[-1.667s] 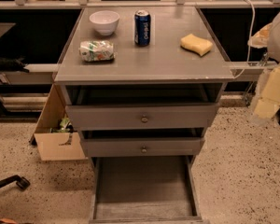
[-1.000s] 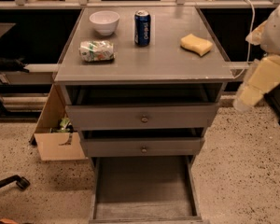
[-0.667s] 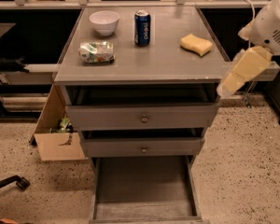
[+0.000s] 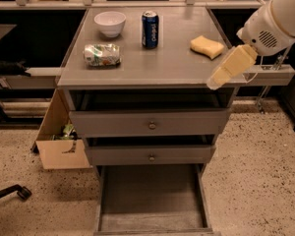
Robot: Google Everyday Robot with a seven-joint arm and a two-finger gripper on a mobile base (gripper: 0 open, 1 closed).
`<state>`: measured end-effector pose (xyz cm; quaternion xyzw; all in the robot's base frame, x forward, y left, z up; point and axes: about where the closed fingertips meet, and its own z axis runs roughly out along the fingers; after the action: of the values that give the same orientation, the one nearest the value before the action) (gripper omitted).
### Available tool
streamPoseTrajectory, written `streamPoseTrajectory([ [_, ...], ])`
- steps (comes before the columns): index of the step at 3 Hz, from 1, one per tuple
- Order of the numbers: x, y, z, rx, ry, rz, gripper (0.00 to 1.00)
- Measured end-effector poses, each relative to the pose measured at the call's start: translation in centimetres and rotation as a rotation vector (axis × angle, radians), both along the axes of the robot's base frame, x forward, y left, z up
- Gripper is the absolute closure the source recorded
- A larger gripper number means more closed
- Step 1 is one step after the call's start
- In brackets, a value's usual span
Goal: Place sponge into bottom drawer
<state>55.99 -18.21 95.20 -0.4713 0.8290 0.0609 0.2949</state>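
Observation:
The pale yellow sponge (image 4: 207, 46) lies on the right side of the grey cabinet top (image 4: 157, 63). The bottom drawer (image 4: 150, 198) is pulled out at floor level, and its plain grey floor shows nothing in it. My gripper (image 4: 222, 74) is the cream end of the white arm. It hangs over the cabinet top's front right corner, a little in front of and to the right of the sponge, not touching it.
A white bowl (image 4: 110, 22), a blue soda can (image 4: 150, 29) and a green-and-white can on its side are on the top's left and middle. Two shallower drawers with round knobs (image 4: 151, 125) are slightly open. A cardboard box (image 4: 59, 141) sits left of the cabinet.
My arm has swung in from the right. The gripper went from beside the cabinet to over its front right corner. The sponge and drawers have not moved.

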Motion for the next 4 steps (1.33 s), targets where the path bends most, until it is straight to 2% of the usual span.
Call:
streamPoseTrajectory([
  [1,3.6,0.9,-1.0,-0.007,-0.055,-0.021,0.00],
  [2,9.4,1.9,-2.2,0.005,-0.133,-0.051,0.00],
  [3,14.4,2.8,-3.3,0.064,-0.177,-0.082,0.00],
  [4,20.4,2.9,-5.6,0.190,-0.157,-0.146,0.00],
])
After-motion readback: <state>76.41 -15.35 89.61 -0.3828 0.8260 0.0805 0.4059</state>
